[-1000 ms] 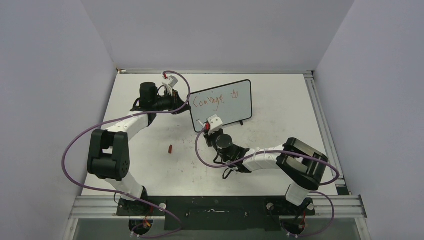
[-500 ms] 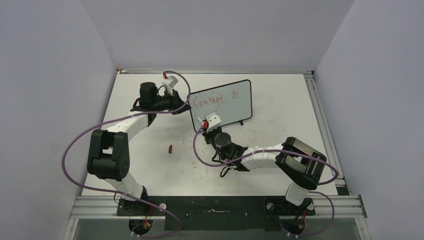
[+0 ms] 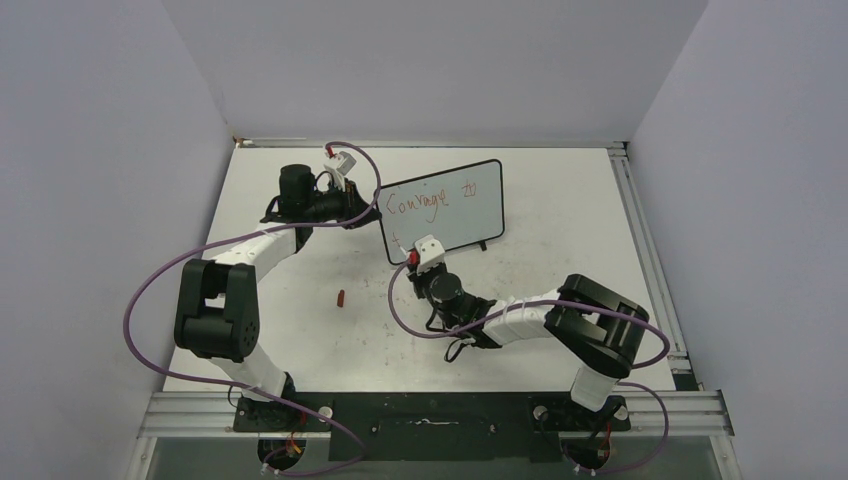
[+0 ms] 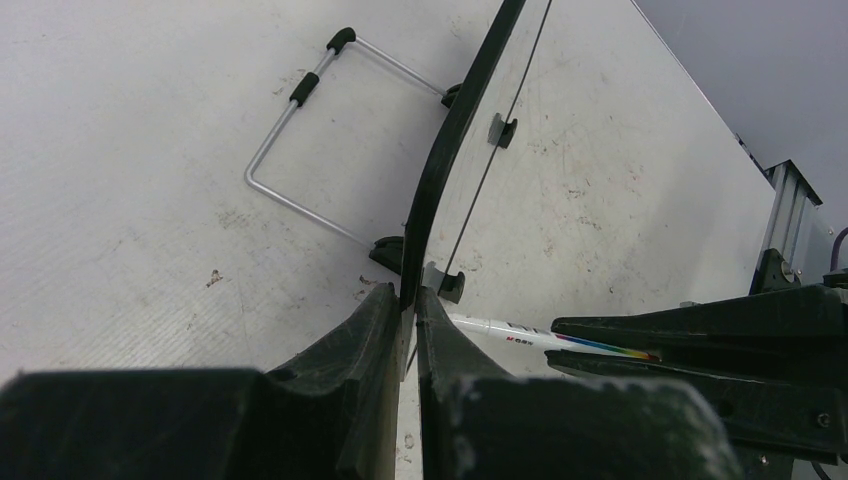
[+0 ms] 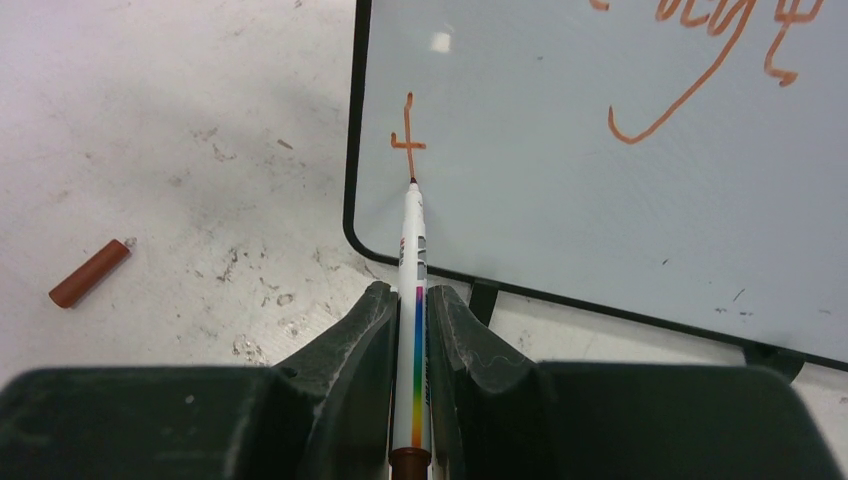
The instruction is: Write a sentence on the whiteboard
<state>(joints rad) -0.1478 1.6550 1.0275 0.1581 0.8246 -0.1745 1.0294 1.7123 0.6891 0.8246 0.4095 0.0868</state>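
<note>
The whiteboard point(image 3: 462, 226) stands tilted on the table, black-framed. Red words of the sentence point(image 3: 430, 198) run along its top line, and a small "t" point(image 5: 408, 140) sits at the lower left. My left gripper point(image 4: 410, 300) is shut on the whiteboard's left edge point(image 4: 455, 130). My right gripper point(image 5: 408, 295) is shut on a white marker point(image 5: 412, 255) with a rainbow stripe. The marker's tip rests at the foot of the "t". From the left wrist view the marker point(image 4: 520, 333) pokes out of the right gripper's fingers point(image 4: 700, 320) toward the board.
A red-brown marker cap point(image 3: 341, 298) lies on the table left of my right arm, seen also as the cap point(image 5: 90, 273) in the right wrist view. The board's wire stand point(image 4: 300, 100) juts out behind it. Purple cables loop beside both arms.
My right gripper moved up the board's lower left and back down with the marker; a small red "t" now shows there. The left gripper and board stayed still.
</note>
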